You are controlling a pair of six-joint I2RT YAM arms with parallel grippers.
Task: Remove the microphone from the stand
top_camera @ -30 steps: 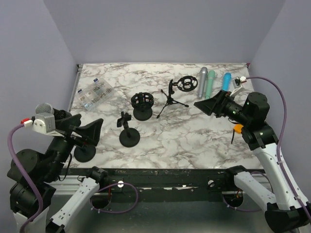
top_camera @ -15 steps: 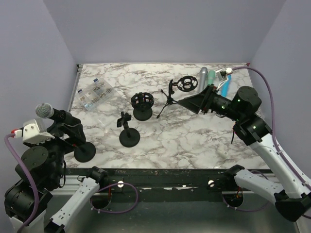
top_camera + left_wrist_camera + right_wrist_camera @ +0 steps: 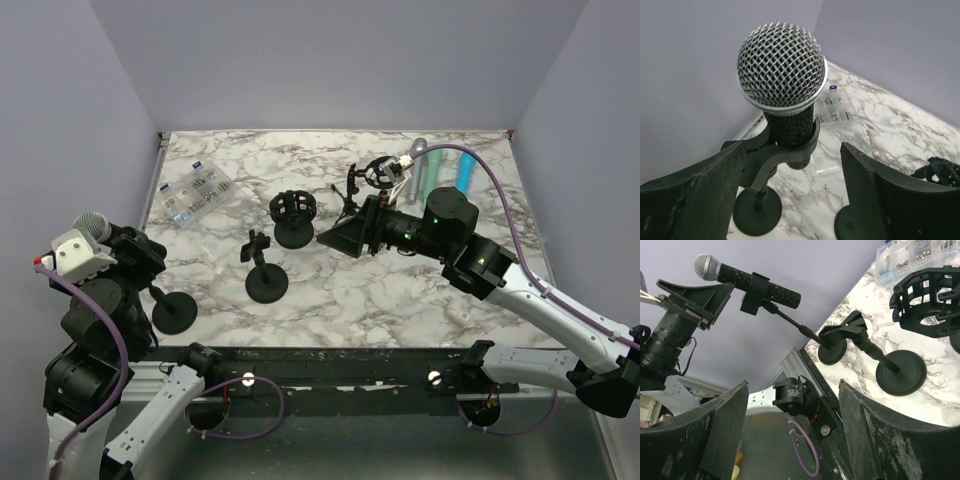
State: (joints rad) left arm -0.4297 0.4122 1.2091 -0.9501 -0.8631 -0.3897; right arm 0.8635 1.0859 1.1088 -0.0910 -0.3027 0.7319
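Note:
The microphone (image 3: 782,75) is black with a silver mesh head. It sits in the clip (image 3: 785,150) of a black stand with a round base (image 3: 757,210), at the table's near left; the head (image 3: 92,226) and base (image 3: 173,311) also show from above. My left gripper (image 3: 795,192) is open, with its fingertips still short of the clip and the microphone. It also shows in the top view (image 3: 140,262). My right gripper (image 3: 340,238) is open and empty over the table's middle, pointing left. In the right wrist view the microphone (image 3: 747,281) lies well beyond that gripper (image 3: 792,435).
A small clip stand (image 3: 265,270), a shock-mount stand (image 3: 294,213) and a tripod with a shock mount (image 3: 365,185) stand mid-table. Several loose microphones (image 3: 430,165) lie at the back right. A clear parts box (image 3: 195,190) lies at the back left.
My right arm has swung left from the table's right side to over its middle. My left arm has drawn back and turned, and the microphone is still in its clip.

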